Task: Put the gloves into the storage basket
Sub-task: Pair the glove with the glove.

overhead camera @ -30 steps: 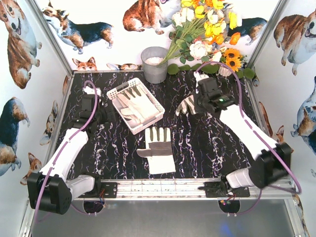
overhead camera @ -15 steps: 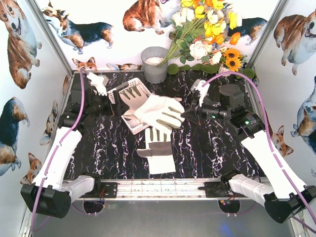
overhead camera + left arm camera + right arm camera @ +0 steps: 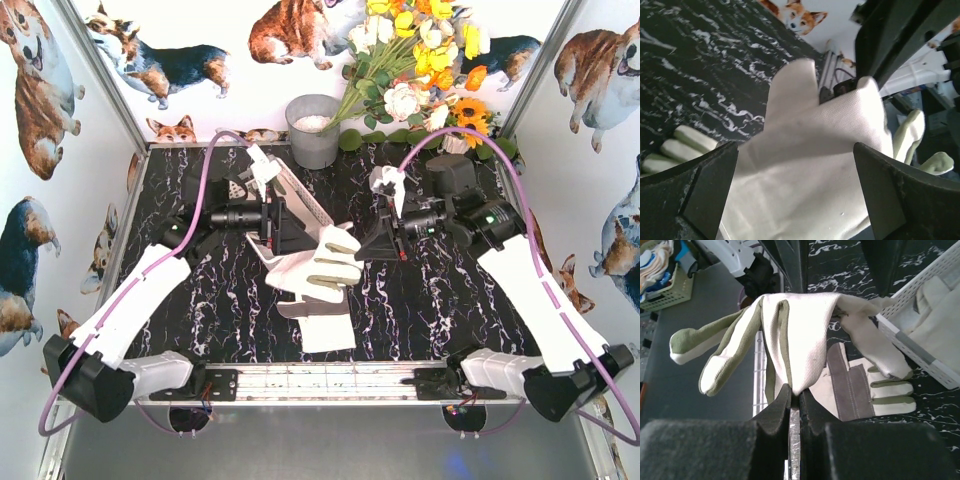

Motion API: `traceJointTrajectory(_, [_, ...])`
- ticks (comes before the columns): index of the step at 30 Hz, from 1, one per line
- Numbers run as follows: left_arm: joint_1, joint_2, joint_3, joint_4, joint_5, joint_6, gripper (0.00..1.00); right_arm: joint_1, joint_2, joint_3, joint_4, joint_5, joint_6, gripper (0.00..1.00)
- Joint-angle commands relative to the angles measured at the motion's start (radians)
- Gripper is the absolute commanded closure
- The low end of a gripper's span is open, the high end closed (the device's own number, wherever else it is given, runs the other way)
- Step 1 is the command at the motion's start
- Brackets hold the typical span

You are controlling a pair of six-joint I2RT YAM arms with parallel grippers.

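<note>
My right gripper point(image 3: 372, 240) is shut on the edge of a cream-white glove point(image 3: 320, 262) and holds it in the air over the table's middle; the pinch shows in the right wrist view point(image 3: 796, 395), with the glove point(image 3: 800, 335) hanging in front. My left gripper point(image 3: 290, 228) is open, its jaws straddling the same glove point(image 3: 810, 165) from the other side. Another glove point(image 3: 318, 325) lies flat on the table below, palm patch up point(image 3: 865, 385). The white slotted storage basket point(image 3: 305, 205) is partly hidden behind my left gripper; its rim point(image 3: 920, 352) and a glove inside it point(image 3: 940, 315) show in the right wrist view.
A grey metal bucket point(image 3: 313, 130) stands at the back centre. A bunch of artificial flowers point(image 3: 420, 60) fills the back right corner. Corgi-printed walls close the sides and back. A metal rail point(image 3: 330, 382) runs along the near edge.
My right gripper has carried the glove from the right toward the centre. My left arm has swung in from the far left, over the basket, to the held glove.
</note>
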Motion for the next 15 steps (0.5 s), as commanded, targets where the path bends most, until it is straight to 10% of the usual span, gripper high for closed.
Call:
traceJointTrajectory(1, [-0.017, 0.010, 0.030, 0.185, 0.121, -0.109, 0.07, 0.017, 0.042, 0.078, -0.139, -0.049, -0.099, 1.00])
traceJointTrajectory(15, [-0.089, 0.068, 0.033, 0.171, 0.161, -0.098, 0.14, 0.070, 0.104, 0.092, -0.131, -0.014, -0.101, 1.00])
